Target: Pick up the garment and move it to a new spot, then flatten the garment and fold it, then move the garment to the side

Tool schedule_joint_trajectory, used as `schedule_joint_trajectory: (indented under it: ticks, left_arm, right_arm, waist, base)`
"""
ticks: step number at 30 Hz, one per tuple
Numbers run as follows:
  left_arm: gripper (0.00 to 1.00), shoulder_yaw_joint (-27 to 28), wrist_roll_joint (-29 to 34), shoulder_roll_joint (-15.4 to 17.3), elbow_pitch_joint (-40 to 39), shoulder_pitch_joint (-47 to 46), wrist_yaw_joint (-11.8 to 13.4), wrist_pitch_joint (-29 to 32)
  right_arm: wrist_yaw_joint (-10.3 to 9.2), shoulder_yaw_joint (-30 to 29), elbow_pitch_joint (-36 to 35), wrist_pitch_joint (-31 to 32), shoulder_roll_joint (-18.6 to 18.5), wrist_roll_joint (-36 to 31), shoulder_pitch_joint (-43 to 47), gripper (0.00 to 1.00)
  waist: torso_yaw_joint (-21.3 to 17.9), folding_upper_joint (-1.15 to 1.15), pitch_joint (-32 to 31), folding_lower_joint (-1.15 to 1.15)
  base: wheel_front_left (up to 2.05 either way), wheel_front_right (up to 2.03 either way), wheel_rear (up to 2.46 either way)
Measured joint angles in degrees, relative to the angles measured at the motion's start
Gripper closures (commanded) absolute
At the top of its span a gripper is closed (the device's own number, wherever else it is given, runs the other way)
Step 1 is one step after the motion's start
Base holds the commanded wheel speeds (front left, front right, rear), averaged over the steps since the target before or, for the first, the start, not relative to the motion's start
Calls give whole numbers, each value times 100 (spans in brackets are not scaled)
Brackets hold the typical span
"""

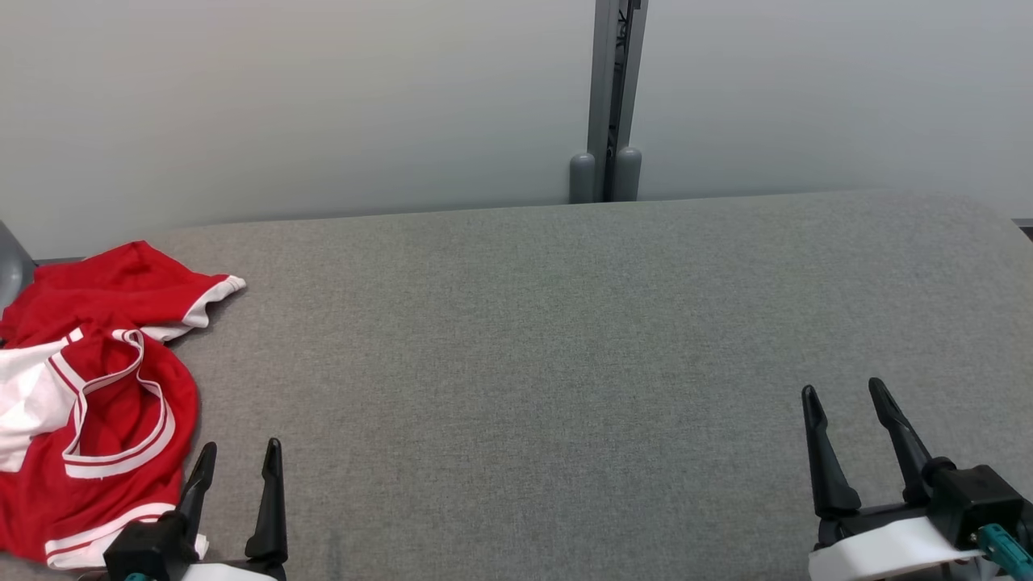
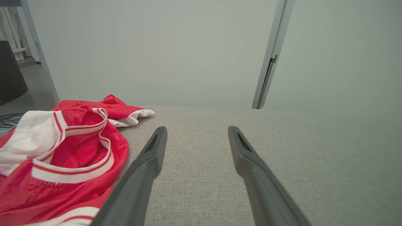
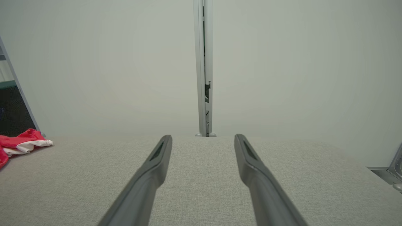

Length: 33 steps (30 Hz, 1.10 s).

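1. The garment (image 1: 97, 387), red with white banded trim, was found crumpled in a heap at the left end of the grey padded surface (image 1: 565, 363). It was lying loose there, not kept in any container.
2. The left gripper (image 1: 242, 445) was held wide open and empty, just beside the heap's near edge, with its fingers pointed over bare surface.
3. The right gripper (image 1: 843, 387) was likewise spread wide with nothing in it, well apart from the garment.
4. The fabric was judged light, limp and somewhat slick, so slipping and bunching were to be expected.
5. A hold was judged best taken on the thicker striped band (image 1: 121, 458) or the outstretched sleeve (image 1: 186, 294), where a firmer edge was offered.
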Motion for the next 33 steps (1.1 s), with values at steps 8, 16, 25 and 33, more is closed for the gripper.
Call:
schedule_joint_trajectory:
  ticks: [8, 16, 25, 33]
  left_arm:
    - [0, 13, 319, 4, -27, 41, 21, -71]
    - [0, 46, 555, 11, -34, 124, 62, -145]
    - [0, 80, 504, 5, -19, 124, 70, -145]
    - [0, 81, 488, 7, -10, 125, 70, -145]
  right_arm:
    - [0, -116, 55, -82, -2, -36, 82, 0]
    - [1, -178, 151, -157, -5, -144, 141, 0]
    - [1, -237, 208, -160, -7, 55, 153, 0]
    - [1, -261, 238, -160, -7, 133, 167, 0]
  waist:
    - [30, 0, -27, 0]
    - [57, 0, -42, 0]
    - [70, 0, -63, 0]
    - [75, 0, -50, 0]
  base:
    - [0, 0, 0]
    - [0, 0, 0]
    - [0, 0, 0]
    - [0, 0, 0]
